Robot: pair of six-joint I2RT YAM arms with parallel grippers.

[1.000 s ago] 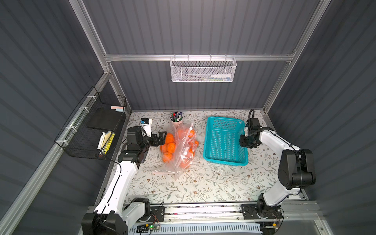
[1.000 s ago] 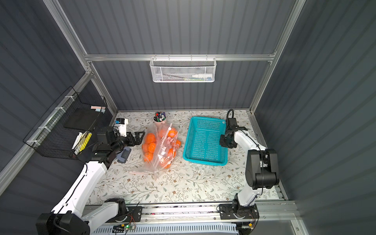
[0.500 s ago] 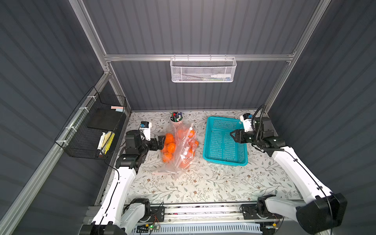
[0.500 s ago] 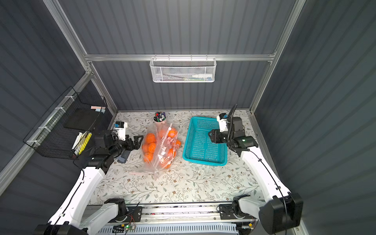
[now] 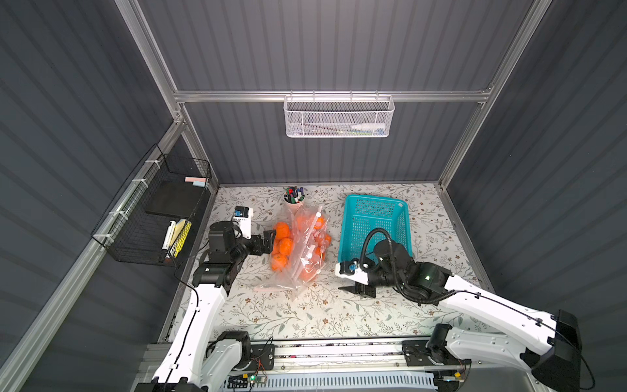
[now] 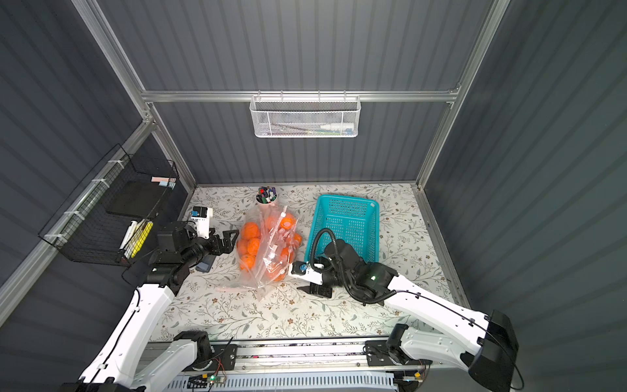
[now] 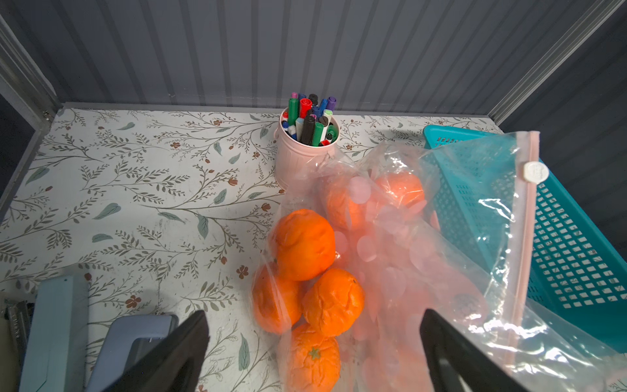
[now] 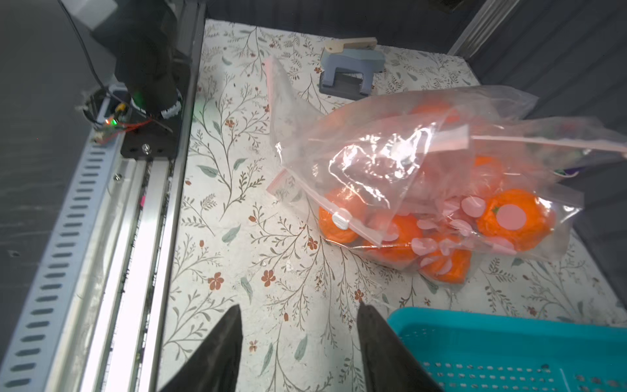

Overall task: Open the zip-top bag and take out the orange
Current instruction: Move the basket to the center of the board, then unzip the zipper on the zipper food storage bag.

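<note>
My left gripper (image 5: 268, 241) sits at the left flank of the clear zip-top bag (image 5: 305, 268), which has a pink zip strip. Its fingers are spread wide and empty, with the tips just beside the plastic. In its wrist view the round, dimpled oranges (image 7: 305, 244) inside the bag bulge straight ahead, in line with the gap between the fingers.

The bag lies mid-table with its long axis running near to far. The pink strip follows that line and carries a small white slider (image 8: 341, 220).

Further right, my right gripper (image 5: 356, 291) hovers off the bag's near-right corner, apart from it. Its fingers are parted partway and hold nothing, and it sits just near of the teal plastic basket (image 5: 373, 198).

I judge that the slider lies ahead of the right fingers. That arm suits the pull, while the nearer left one can pin the bag.
</note>
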